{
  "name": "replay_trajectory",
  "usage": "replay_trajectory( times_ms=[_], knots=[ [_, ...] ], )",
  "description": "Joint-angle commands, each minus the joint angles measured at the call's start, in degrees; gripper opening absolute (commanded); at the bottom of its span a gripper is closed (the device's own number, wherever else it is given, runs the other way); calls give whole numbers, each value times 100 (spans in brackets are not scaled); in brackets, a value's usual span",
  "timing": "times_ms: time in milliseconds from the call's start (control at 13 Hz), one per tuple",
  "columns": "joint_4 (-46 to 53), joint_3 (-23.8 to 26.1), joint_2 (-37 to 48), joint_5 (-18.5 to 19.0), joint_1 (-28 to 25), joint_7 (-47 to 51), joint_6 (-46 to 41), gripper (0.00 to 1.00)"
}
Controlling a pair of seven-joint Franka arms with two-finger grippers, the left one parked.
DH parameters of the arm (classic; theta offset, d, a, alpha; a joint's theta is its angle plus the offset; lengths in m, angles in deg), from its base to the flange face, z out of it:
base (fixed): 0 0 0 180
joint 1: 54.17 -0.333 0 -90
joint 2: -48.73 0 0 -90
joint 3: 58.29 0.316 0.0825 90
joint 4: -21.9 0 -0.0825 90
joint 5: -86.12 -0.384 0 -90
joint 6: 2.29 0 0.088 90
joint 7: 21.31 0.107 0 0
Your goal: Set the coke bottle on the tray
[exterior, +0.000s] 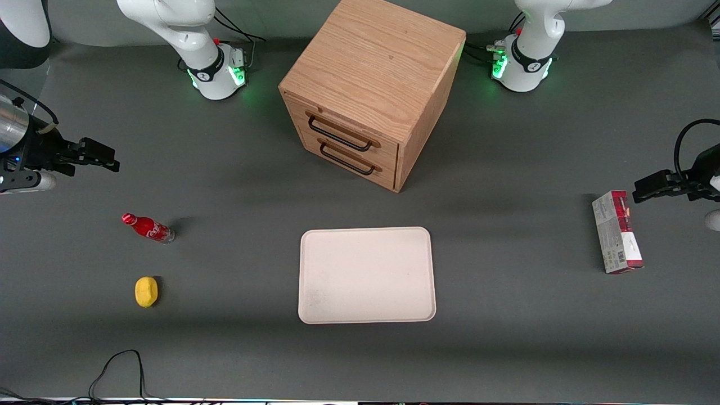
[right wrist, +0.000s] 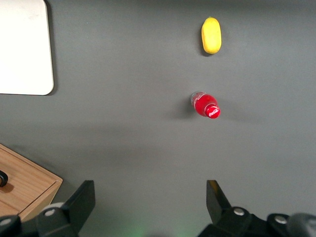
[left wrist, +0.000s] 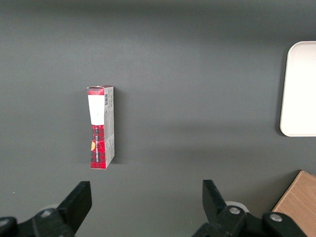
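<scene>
Even overhead light, sharp focus. Soft short shadows beside bottle [exterior: 147, 228], cabinet [exterior: 371, 90]. Green glow at arm bases. Gripper [exterior: 93, 154] above tabletop's [exterior: 506, 337] working-arm end, dark, unblurred.

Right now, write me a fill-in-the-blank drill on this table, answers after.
1. The bottle lies on the ____, not on the tray.
2. The fruit nearer the front camera than the bottle is a ____.
3. The open hand holds ____.
4. The cabinet has ____ handles.
Answers: table; lemon; nothing; two

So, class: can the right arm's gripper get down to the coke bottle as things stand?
Probably yes. The gripper hangs open above the table, and the coke bottle lies alone, apart from the lemon.
</scene>
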Motion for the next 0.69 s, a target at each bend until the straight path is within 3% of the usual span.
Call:
replay_trajectory(
  times_ms=[0, 615],
  knots=[
    [183, -7, -76, 125, -34, 120, -156, 100],
    [148, -33, -85, 46, 18, 76, -174, 100]
  ],
)
